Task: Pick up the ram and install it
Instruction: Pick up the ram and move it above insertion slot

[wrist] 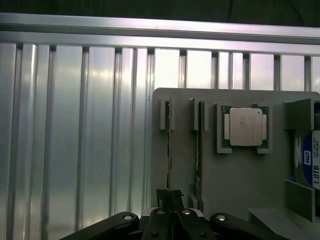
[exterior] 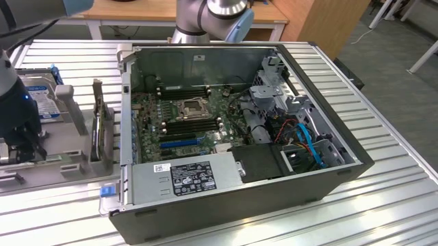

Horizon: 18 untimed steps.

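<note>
The hand (wrist: pixel 170 196) is closed, and its two dark fingers (wrist: pixel 162 192) are pressed on the thin upper edge of the ram (wrist: pixel 168 150). The ram is held above a narrow slot of a grey holder (wrist: pixel 240 195), and the hand grips it near one end; the rest of the stick runs away from the fingers along the slot. It is lifted out.

Just beside it, in a parallel slot, stands a second green stick (wrist: pixel 200 150), apart from the fingers. Further along the holder a processor chip (wrist: pixel 245 126) lies flat in a square frame, and past it there is a hard drive (wrist: pixel 310 162) with a blue label, standing in its own pocket. Nothing lies over the ram.

In the exterior view the hand is low at the exterior view's left, over the holder. A dark thin board (exterior: pixel 100 123) stands upright on this holder, between the hand and an open computer case (exterior: pixel 239 210). The case lies on its side, so the motherboard (exterior: pixel 147 123), the power supply (exterior: pixel 184 177) and some blue cables (exterior: pixel 309 146) are seen from above.

Everything rests on a table (wrist: pixel 75 150) of ribbed shiny metal. Behind it stands the base of the arm (exterior: pixel 212 13), and further back a wooden table (exterior: pixel 137 10) on a grey floor.
</note>
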{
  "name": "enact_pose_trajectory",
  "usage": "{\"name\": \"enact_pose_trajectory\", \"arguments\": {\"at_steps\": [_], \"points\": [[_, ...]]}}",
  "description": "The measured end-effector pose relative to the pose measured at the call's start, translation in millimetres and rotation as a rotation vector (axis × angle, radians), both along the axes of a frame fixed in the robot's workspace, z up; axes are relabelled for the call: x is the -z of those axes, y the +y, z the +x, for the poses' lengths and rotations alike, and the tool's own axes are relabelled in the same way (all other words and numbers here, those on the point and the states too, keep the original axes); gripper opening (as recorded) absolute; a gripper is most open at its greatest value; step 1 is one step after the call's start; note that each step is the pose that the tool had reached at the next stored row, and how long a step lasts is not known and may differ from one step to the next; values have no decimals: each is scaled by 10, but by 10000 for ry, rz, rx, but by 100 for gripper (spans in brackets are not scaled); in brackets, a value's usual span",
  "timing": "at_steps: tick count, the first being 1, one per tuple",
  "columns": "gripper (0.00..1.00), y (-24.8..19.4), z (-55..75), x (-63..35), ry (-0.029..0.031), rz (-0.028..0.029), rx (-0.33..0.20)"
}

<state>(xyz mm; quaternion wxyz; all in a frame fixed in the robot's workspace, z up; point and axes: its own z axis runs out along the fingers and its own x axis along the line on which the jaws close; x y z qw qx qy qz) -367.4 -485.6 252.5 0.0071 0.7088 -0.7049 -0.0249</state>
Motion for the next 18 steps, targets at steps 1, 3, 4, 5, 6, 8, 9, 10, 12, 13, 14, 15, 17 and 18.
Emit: {"name": "enact_pose_trajectory", "arguments": {"at_steps": [1, 3, 4, 5, 6, 8, 9, 10, 12, 13, 14, 15, 17, 18], "points": [[11, 0, 0, -25, 0, 0, 0], [11, 0, 0, -82, 0, 0, 0], [11, 0, 0, -110, 0, 0, 0], [11, 0, 0, -138, 0, 0, 0], [11, 0, 0, -167, 1, 0, 0], [11, 0, 0, -223, 0, 0, 0], [11, 0, 0, -249, 0, 0, 0], [11, 0, 0, -275, 0, 0, 1], [11, 0, 0, -327, 0, 0, 0], [11, 0, 0, -353, 0, 0, 0], [11, 0, 0, -379, 1, 0, 0], [11, 0, 0, -403, 0, 0, 0], [11, 0, 0, -477, 0, 0, 0], [11, 0, 0, -502, 1, 0, 0]]}}
